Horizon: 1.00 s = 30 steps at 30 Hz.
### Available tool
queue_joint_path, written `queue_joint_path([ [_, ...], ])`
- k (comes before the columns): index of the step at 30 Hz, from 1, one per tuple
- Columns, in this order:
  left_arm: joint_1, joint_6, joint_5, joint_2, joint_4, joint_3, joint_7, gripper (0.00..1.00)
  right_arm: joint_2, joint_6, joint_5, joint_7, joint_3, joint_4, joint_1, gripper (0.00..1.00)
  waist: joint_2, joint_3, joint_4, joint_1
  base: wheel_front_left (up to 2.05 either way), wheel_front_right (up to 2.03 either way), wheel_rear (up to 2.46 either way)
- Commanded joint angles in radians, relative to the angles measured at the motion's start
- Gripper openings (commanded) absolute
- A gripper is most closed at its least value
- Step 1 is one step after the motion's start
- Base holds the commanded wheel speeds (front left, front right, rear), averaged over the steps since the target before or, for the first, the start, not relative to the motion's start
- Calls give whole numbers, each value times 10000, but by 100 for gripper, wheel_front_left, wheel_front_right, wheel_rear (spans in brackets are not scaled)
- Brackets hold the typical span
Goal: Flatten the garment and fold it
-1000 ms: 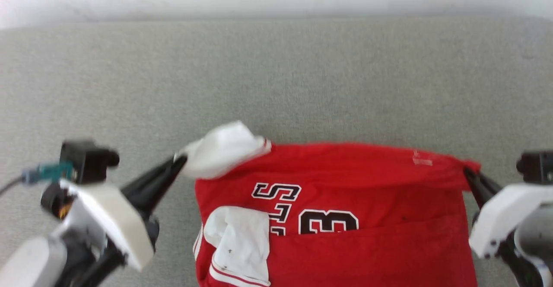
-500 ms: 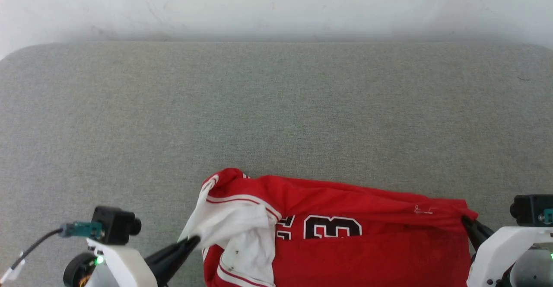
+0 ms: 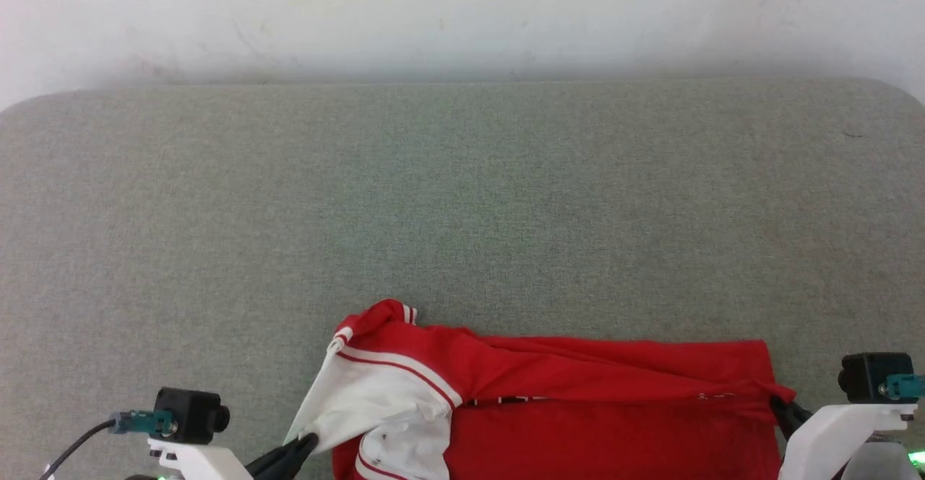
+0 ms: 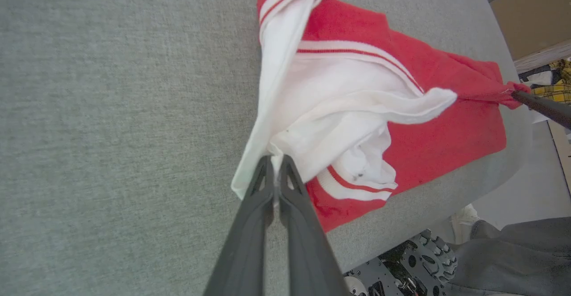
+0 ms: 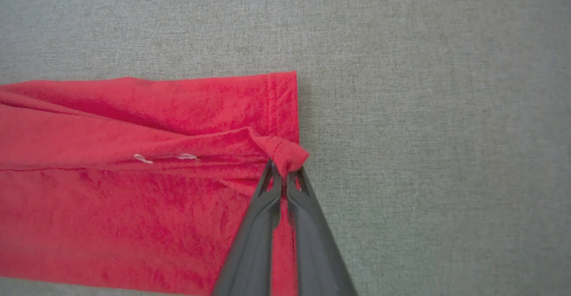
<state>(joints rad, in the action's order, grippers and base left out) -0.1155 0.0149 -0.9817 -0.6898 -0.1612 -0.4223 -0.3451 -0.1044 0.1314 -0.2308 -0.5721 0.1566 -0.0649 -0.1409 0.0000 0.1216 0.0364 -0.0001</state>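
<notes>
Reaching in from the lower left of the head view, my left gripper [image 4: 273, 158] was pinched tight on the white sleeve [image 4: 339, 104] of the garment [image 3: 600, 429], its dark fingers slanting up and to the right. My right gripper [image 5: 283, 171] sat at the lower right, fingers angled up and leftward, clamped on a small bunched red corner by the hem. The garment lay rumpled between the two grips, at the near edge of the grey padded surface [image 3: 462, 198].
</notes>
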Motion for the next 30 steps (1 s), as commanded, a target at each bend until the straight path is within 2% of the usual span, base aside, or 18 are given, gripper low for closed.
queue_joint_path([
  [1, -13, 71, 138, 186, 80, -1, 225, 100, 50, -7, 51, 114, 30, 84, -85, 1, 0, -31, -20, 1, 0, 0, 0],
  [2, 17, 77, 179, 271, 119, -14, 323, 100, 69, -7, 72, 166, 22, 124, -68, 23, 0, -41, -30, 1, 0, 0, 0],
  [3, 42, 79, 200, 358, 150, -32, 403, 100, 88, -7, 86, 215, 11, 161, -43, 41, 0, -47, -42, 1, 0, 0, 0],
  [4, 69, 85, 197, 457, 171, -40, 478, 100, 108, -7, 85, 271, 7, 199, -7, 81, 0, -47, -52, 1, 0, 0, 0],
  [5, 104, 80, 206, 541, 180, -49, 553, 100, 118, -7, 94, 334, -7, 228, 34, 100, 0, -45, -60, 1, 0, 0, 0],
  [12, 285, 222, 401, 947, -133, 297, 1478, 100, 185, -7, -109, 515, 41, -161, 191, 100, 0, 63, -71, 1, 0, 0, 0],
  [18, 265, 926, 1351, 1233, -759, 1322, 3568, 100, 309, -7, -248, 481, 477, -1021, 4, 100, 0, 171, -42, 1, 0, 0, 0],
  [23, 128, 1584, 2470, 1527, -1081, 1886, 5332, 100, 438, -7, -182, 261, 672, -1039, -223, 100, 0, 260, 17, 1, 0, 0, 0],
  [30, 27, 2222, 4163, 1831, -1249, 2280, 6012, 100, 524, -7, -196, 91, 637, -471, -293, 100, 0, 404, 201, 1, 0, 0, 0],
])
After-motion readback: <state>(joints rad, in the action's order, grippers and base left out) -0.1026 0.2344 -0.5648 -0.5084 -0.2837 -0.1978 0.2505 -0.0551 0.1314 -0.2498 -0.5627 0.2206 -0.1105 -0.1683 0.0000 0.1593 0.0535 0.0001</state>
